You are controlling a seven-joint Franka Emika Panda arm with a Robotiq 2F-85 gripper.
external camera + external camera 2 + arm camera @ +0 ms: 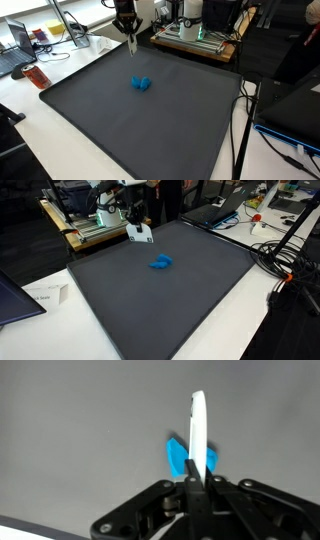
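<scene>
My gripper [129, 36] hangs above the far edge of a dark grey mat [120, 125]. It is shut on a thin white flat piece [198, 422], seen edge-on in the wrist view between the fingertips [197, 476]. The white piece also shows below the fingers in both exterior views [131, 45] [141, 234]. A small crumpled blue object [141, 83] lies on the mat towards its middle, apart from the gripper; it also shows in an exterior view [161, 262] and, partly hidden behind the white piece, in the wrist view [178, 457].
The mat covers a white table [40, 130]. A machine on a wooden board [200, 35] stands behind the mat. A laptop [18, 45] and clutter sit at one side, cables [285, 255] at the other, and a sheet of paper [45, 295] lies near a corner.
</scene>
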